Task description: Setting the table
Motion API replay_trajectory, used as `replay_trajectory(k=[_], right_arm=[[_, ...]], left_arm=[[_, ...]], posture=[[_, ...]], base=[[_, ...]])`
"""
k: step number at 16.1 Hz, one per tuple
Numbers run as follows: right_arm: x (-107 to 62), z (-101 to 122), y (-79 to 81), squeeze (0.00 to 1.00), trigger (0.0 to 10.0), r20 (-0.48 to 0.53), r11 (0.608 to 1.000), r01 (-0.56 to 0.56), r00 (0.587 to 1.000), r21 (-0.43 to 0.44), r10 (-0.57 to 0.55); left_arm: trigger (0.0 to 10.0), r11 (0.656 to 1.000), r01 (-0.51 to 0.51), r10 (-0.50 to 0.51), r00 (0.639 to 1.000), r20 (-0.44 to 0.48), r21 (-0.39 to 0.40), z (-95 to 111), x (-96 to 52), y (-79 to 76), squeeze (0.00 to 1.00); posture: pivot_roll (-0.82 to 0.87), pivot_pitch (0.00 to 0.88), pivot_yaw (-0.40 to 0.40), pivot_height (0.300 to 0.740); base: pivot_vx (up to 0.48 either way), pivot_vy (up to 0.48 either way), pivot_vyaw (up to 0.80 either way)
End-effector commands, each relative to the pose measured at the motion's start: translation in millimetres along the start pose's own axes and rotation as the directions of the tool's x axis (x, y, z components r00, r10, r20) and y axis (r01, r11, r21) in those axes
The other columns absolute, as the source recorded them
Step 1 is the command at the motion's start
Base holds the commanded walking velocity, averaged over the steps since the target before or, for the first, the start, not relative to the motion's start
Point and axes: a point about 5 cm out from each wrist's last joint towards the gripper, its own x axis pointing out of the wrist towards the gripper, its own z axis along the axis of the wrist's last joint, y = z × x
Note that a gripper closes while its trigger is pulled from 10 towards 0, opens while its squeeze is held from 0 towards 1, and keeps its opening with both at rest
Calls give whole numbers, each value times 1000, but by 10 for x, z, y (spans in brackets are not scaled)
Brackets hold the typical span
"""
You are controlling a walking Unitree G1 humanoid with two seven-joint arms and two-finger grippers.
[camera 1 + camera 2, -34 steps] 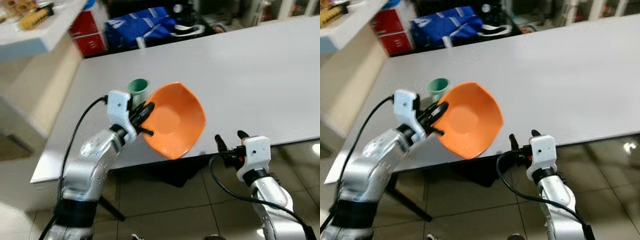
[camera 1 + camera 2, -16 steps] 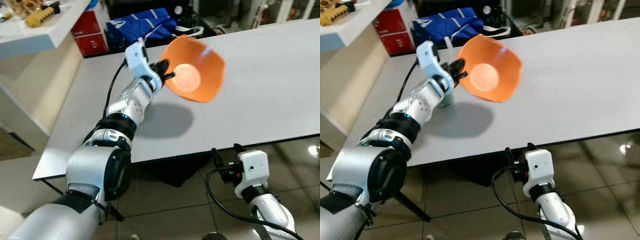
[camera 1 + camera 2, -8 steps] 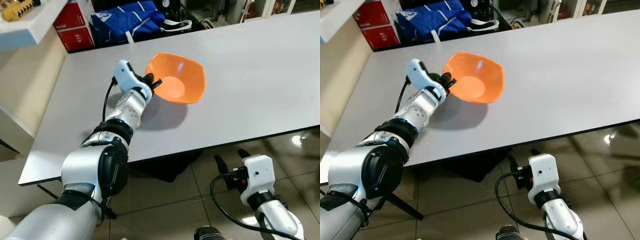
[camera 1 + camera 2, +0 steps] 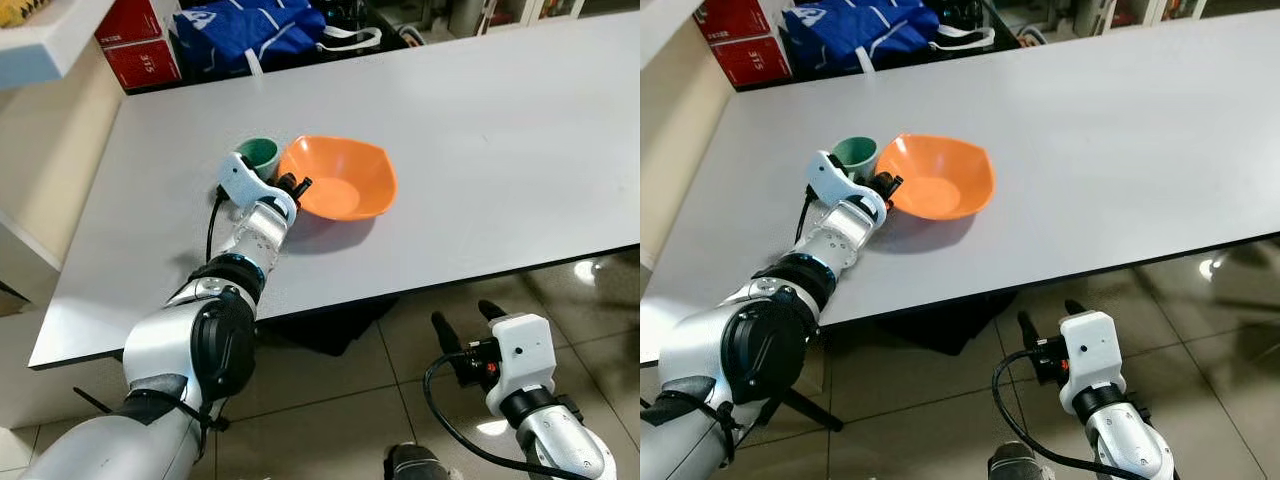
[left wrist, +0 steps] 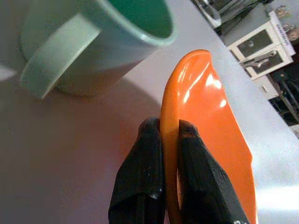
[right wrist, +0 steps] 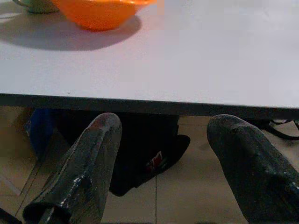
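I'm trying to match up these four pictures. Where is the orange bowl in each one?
Left eye: orange bowl, centre, on the table.
Right eye: left of centre.
Left wrist: edge-on, rim pinched by the left end effector.
Right wrist: top left.
Shared landmark: the green cup beside it.

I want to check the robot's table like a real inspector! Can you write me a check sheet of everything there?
Surface: grey table, mostly bare.
Job's things: orange bowl sitting upright on the table; green cup right beside it.
Clutter: nothing seen on the table.
Hands: left hand pinches the bowl's rim, one finger on each side; right hand is open, low in front of the table edge, holding nothing.
Cables: black cable runs along the left wrist; another loops by the right wrist.
Surroundings: blue bag and red boxes behind the table; tiled floor.
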Motion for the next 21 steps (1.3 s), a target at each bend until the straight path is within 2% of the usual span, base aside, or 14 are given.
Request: replay_trajectory(k=[1, 4, 5, 6, 7, 8, 15, 21], right_arm=[[-18, 29, 8, 0, 10000, 2, 1000, -9, 1000, -1, 9], [-22, 28, 15, 0, 10000, -1, 1000, -9, 1000, 0, 9], [-23, 24, 20, 0, 10000, -3, 1000, -9, 1000, 2, 9], [-23, 23, 20, 0, 10000, -4, 1000, -9, 1000, 2, 9], [-25, 22, 23, 0, 10000, -5, 1000, -9, 1000, 3, 9], [-27, 20, 24, 0, 10000, -6, 1000, -9, 1000, 3, 9], [-21, 8, 32, 0, 10000, -12, 1000, -13, 1000, 5, 13], [16, 5, 37, 0, 10000, -8, 1000, -15, 1000, 7, 15]], left_arm=[[0, 1000, -27, 27, 1000, 17, -6, 18, -3, 39, 0], [0, 1000, -28, 28, 999, 15, 1, 11, -2, 33, 0], [9765, 999, -32, 31, 999, 10, 17, -1, -2, 24, 0], [9765, 999, -33, 33, 999, 9, 17, -2, -2, 23, 0], [10000, 999, -36, 36, 999, 10, 14, -1, -2, 25, 757], [10000, 999, -40, 40, 999, 11, 15, 0, -2, 27, 1000], [10000, 993, -111, 108, 993, 56, 46, 31, -8, 67, 1000], [10000, 987, -137, 135, 990, 28, 87, -118, -28, 142, 1000]], posture=[[-413, 92, 150, 740], [-415, 95, 153, 740], [-416, 94, 157, 740], [-416, 94, 157, 740], [-418, 94, 158, 740], [-418, 94, 158, 740], [-410, 92, 162, 740], [-398, 86, 160, 740]], base=[[0, 0, 0], [0, 0, 0], [0, 0, 0], [0, 0, 0], [0, 0, 0], [0, 0, 0], [0, 0, 0], [0, 0, 0]])
